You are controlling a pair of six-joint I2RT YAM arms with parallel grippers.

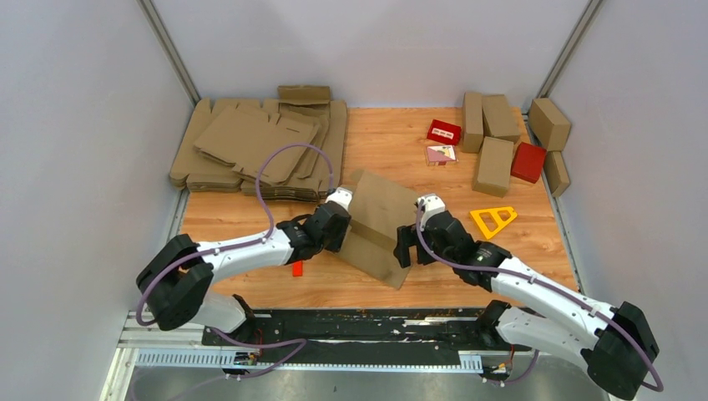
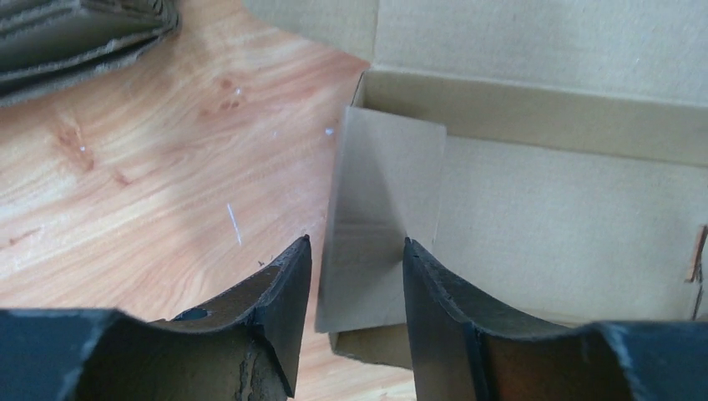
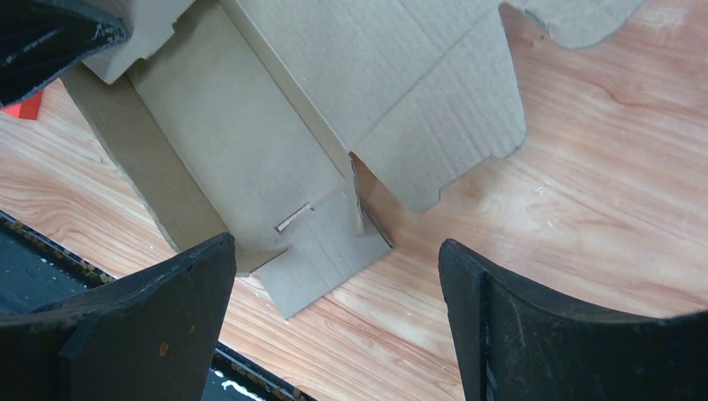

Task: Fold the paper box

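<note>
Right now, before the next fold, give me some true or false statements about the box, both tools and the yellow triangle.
1. The right tool is open and holds nothing. True.
2. The paper box lies completely flat. False: a side wall and an end flap stand up.
3. That flap stands between the left tool's jaws. True.
4. The yellow triangle lies on the box. False: it lies on the table, right of the right tool, apart from the box.

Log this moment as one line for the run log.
task: fold paper box | state: partly folded | left hand: open, astride raised side flap | right hand: open, over box corner
</note>
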